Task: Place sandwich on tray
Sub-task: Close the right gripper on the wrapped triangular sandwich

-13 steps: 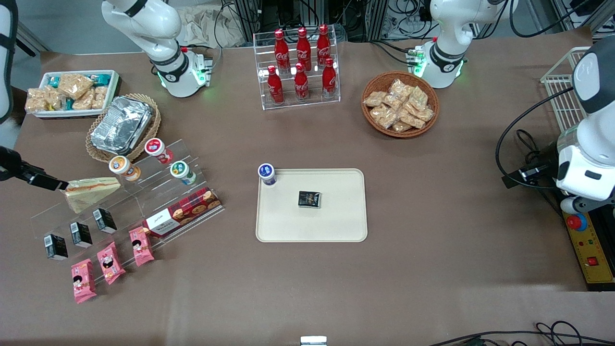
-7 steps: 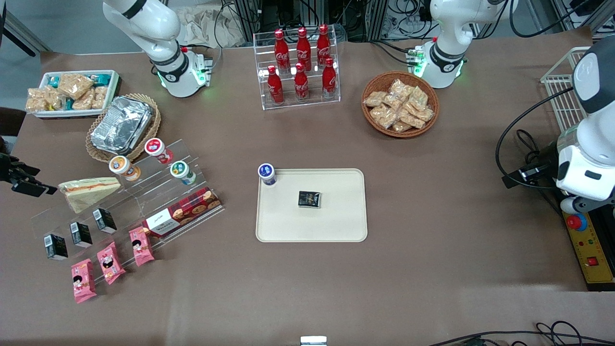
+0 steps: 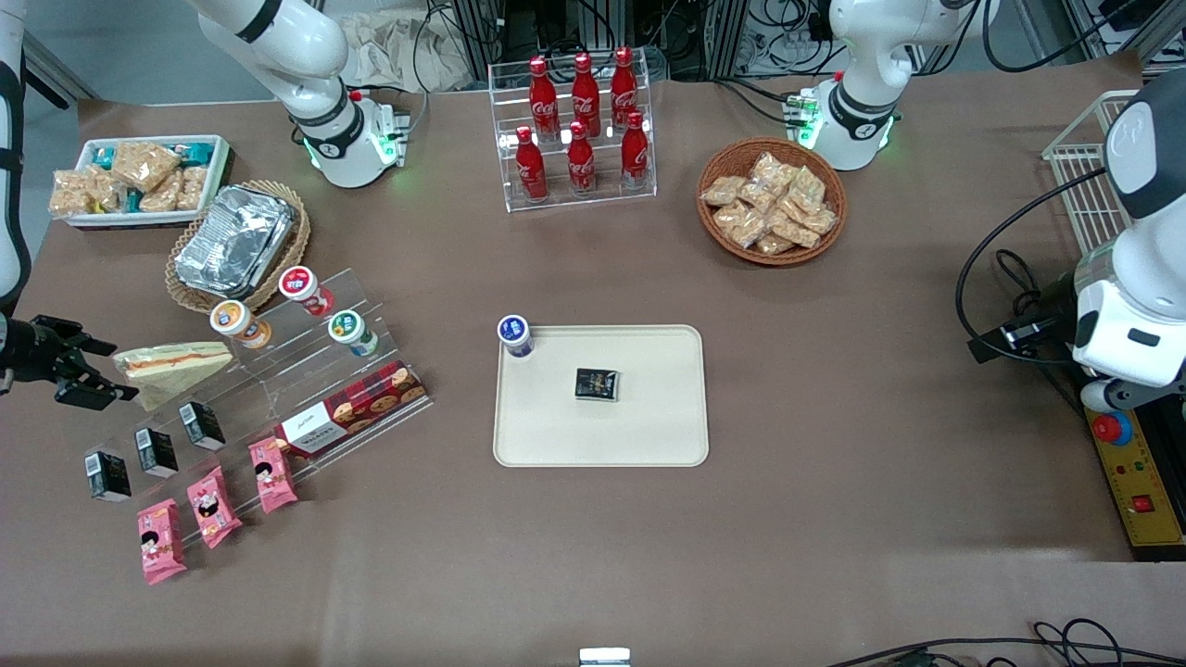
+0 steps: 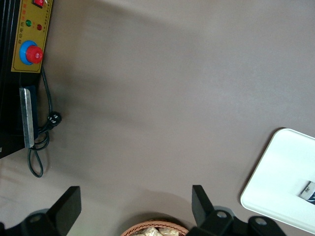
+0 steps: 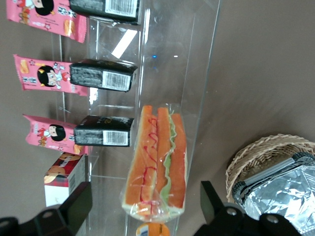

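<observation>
The triangular wedge sandwich (image 3: 171,363) of pale bread with orange and green filling, sealed in clear plastic wrap, lies on the upper step of a clear acrylic stepped display stand (image 3: 278,389) at my working end of the brown bench (image 3: 834,519); in my wrist view its cut face (image 5: 158,162) shows the orange layers and a green strip between them. My tool (image 3: 97,375) sits just beside the sandwich's narrow end, a little nearer the bench edge, with its two fingers (image 5: 74,209) spread wide and nothing between them; in the wrist view the sandwich lies in line with the gap. On the step below the sandwich stand three small black cartons (image 3: 153,451), and on the lowest step lie three pink snack packets (image 3: 215,505). A red-patterned cookie box (image 3: 352,408) rests on the same stand, toward the tray, and three small round-lidded cups (image 3: 298,315) stand on its higher steps. Farther from the front camera, a crinkled foil container (image 3: 233,236) sits in a wicker basket. The large cream-beige rectangular tray (image 3: 649,426) with rounded corners lies well apart at the bench's middle, carrying a small black packet (image 3: 596,383) and a blue-lidded cup (image 3: 515,335) at one corner.
</observation>
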Motion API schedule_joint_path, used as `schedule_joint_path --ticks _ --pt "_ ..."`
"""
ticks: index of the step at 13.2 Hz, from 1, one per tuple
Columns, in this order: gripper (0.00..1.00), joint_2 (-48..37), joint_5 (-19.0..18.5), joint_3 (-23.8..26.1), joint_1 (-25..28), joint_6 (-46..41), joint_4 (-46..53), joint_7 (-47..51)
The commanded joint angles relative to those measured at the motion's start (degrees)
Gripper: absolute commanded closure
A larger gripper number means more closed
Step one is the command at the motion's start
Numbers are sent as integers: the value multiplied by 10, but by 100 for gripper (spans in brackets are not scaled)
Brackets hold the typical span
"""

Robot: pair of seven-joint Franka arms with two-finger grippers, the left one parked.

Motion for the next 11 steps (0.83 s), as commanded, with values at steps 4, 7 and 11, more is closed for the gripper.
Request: schedule_joint_path --ticks 4,7,11 --pt "6 5 40 2 -4 31 -36 11" --pt "31 5 41 2 -4 31 -37 11" --pt "53 4 39 2 -2 24 -26 1"
